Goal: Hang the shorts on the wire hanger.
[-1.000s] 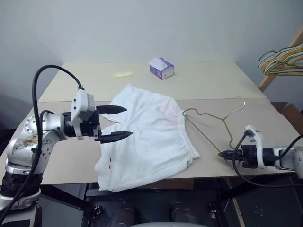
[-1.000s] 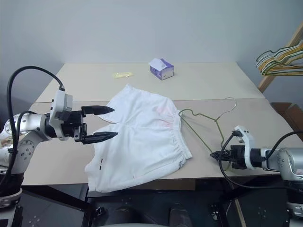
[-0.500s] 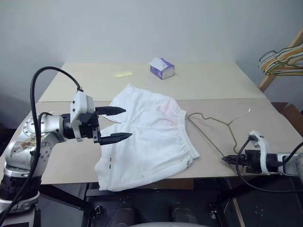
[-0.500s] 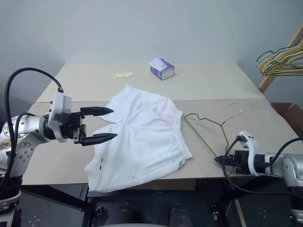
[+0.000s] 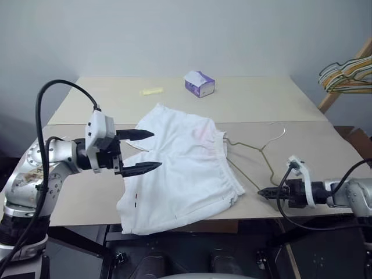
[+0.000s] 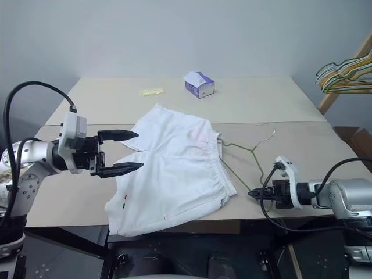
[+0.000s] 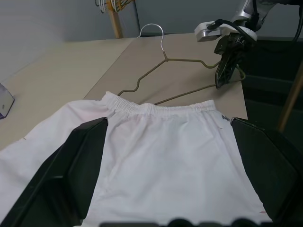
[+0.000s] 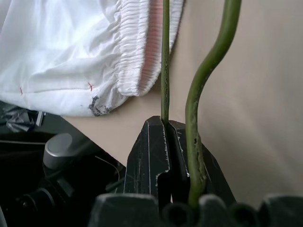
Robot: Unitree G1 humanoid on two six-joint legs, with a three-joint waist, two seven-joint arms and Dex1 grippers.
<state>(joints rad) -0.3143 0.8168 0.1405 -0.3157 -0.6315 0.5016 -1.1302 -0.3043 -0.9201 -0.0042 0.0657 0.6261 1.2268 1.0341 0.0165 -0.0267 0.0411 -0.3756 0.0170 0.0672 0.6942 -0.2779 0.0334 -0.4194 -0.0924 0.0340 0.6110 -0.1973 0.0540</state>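
White shorts lie flat on the table, their gathered waistband turned toward my right side. The thin wire hanger lies just right of that waistband, one corner touching it and the hook pointing to the back. My right gripper is shut on the hanger's lower wire near the table's front edge; the right wrist view shows the wire clamped between the fingertips. My left gripper hovers open above the shorts' left part, with nothing between its fingers.
A purple and white tissue box and a small yellow object sit at the back of the table. A bunch of coloured hangers hangs on a wooden rack at the far right. The table's front edge runs under the shorts' hem.
My right gripper swung out to the right with the hanger, then back left toward the shorts; the hanger's corner now meets the waistband. The left arm has kept still.
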